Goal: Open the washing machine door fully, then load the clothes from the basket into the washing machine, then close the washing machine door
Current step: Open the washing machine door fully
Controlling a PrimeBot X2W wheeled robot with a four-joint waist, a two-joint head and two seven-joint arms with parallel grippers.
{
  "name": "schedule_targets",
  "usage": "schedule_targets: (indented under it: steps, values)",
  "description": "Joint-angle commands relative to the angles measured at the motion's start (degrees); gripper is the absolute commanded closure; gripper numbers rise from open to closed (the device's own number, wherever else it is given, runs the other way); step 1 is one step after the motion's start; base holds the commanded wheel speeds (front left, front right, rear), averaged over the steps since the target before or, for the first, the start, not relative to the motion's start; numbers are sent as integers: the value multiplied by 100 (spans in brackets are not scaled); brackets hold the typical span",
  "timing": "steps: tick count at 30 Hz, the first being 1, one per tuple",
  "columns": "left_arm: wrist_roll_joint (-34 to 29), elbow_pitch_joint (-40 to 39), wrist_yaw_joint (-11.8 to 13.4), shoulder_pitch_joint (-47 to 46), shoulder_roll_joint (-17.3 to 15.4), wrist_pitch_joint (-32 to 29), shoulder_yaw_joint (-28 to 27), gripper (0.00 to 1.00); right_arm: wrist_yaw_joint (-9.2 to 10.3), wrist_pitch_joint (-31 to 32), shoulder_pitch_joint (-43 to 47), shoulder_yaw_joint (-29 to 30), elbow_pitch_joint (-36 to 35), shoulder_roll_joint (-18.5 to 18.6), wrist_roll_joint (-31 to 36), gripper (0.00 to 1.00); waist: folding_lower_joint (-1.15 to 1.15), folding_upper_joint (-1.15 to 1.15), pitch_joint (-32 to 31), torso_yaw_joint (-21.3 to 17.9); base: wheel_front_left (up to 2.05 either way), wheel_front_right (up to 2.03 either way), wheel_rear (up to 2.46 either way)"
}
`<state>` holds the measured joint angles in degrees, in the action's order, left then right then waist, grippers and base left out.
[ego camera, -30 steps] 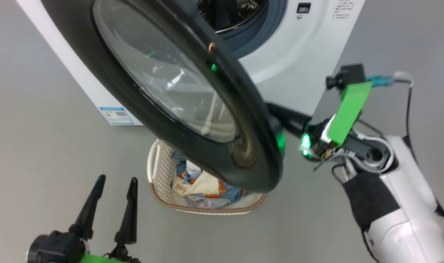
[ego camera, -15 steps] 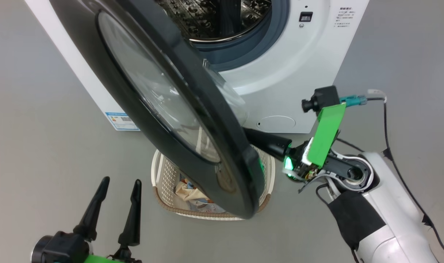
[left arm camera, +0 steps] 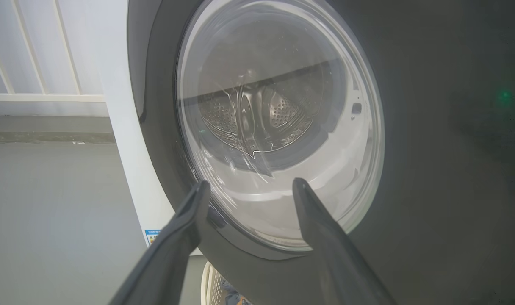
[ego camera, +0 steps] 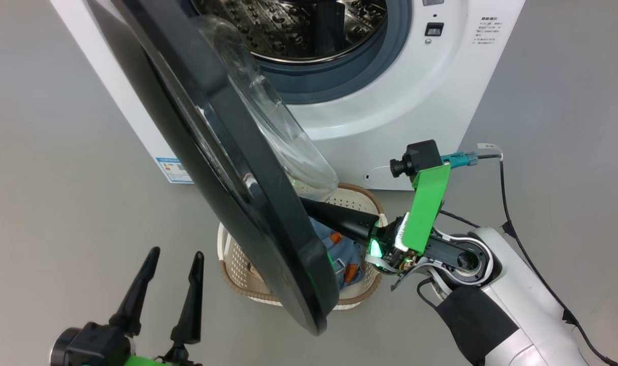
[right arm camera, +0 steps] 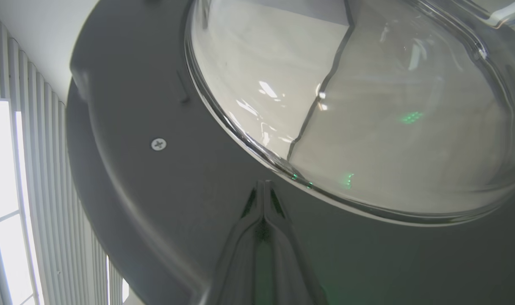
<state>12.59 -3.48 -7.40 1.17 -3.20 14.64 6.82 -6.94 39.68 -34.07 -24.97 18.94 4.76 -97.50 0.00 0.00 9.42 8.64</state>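
Nearest, at the lower left of the head view, the left end effector (ego camera: 177, 251) is held with its two long dark fingers spread wide and empty, as it was a second ago. It is pointed at the outer face of the large round glossy black washing machine door (ego camera: 268, 239). That door is now seen almost edge-on and is swung wider from the machine than a second ago. The right end effector (ego camera: 339, 222), fingers pressed together, is set against the door's inner face just below the bulging clear glass window. Under it, the small cream-white perforated plastic basket (ego camera: 364, 194) is seen on the grey floor (ego camera: 60, 203), with the light blue, orange-printed clothes (ego camera: 342, 251) lying inside. Behind, more of the steel drum (ego camera: 299, 30) of the white front-loading washing machine (ego camera: 390, 101) is uncovered.
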Motion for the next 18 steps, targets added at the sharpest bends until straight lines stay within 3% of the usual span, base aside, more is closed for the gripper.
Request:
schedule_targets:
  steps: [1, 18]
  values:
    - [2, -106, -9, -57, -89, 36, -161, 0, -55, -25, 61, -164, -199, -188, -76, 100, 0, 0, -9, 18, 0, 0, 0]
    - [12, -109, -9, -18, -83, 36, -121, 0, -55, -185, 74, -440, -183, -188, -275, 100, 0, 0, -69, 110, 0, 0, 0]
